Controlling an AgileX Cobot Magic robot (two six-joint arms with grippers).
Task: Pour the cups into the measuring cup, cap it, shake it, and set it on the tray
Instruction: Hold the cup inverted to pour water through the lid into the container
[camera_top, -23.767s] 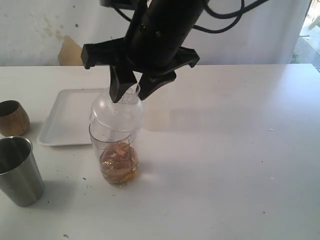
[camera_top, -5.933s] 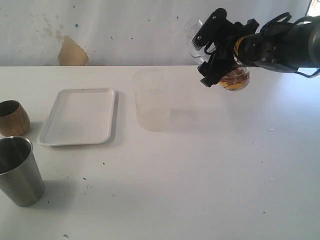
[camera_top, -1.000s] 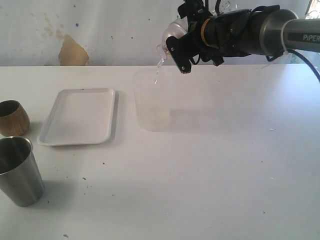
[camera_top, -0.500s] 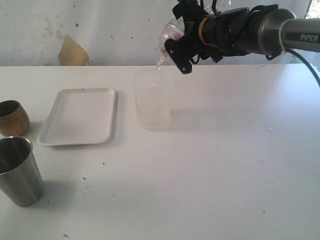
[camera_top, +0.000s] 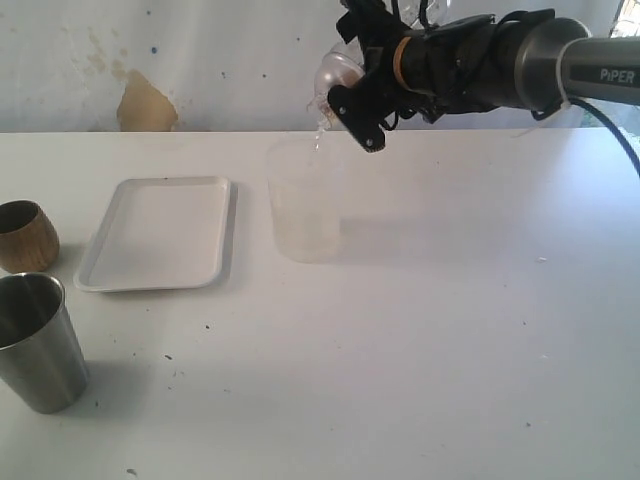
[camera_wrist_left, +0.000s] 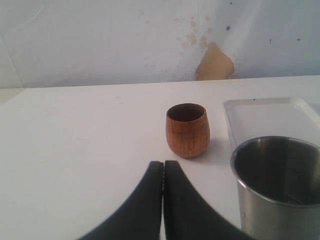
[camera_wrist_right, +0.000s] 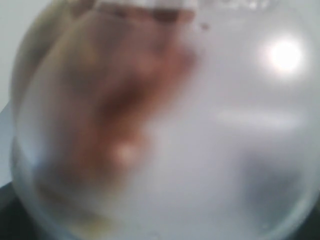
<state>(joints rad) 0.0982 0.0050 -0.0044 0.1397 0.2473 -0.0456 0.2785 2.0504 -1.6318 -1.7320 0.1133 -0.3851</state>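
Observation:
My right gripper is shut on the measuring cup, held high at the back and tipped far over, domed cap end down and to the left. The cup fills the right wrist view as a blurred clear body with brown-orange contents. A thin trickle drops from it toward the frosted cup below. At the left, the brown cup and the steel tumbler stand upright. My left gripper is shut and empty, well short of the brown cup, with the tumbler beside it.
The white tray lies flat and bare between the brown cup and the frosted cup; its corner shows in the left wrist view. A stained white wall stands behind the table.
The right gripper has moved sideways with the tipped measuring cup. The falling stream has thinned to a short trickle. The left gripper has not moved.

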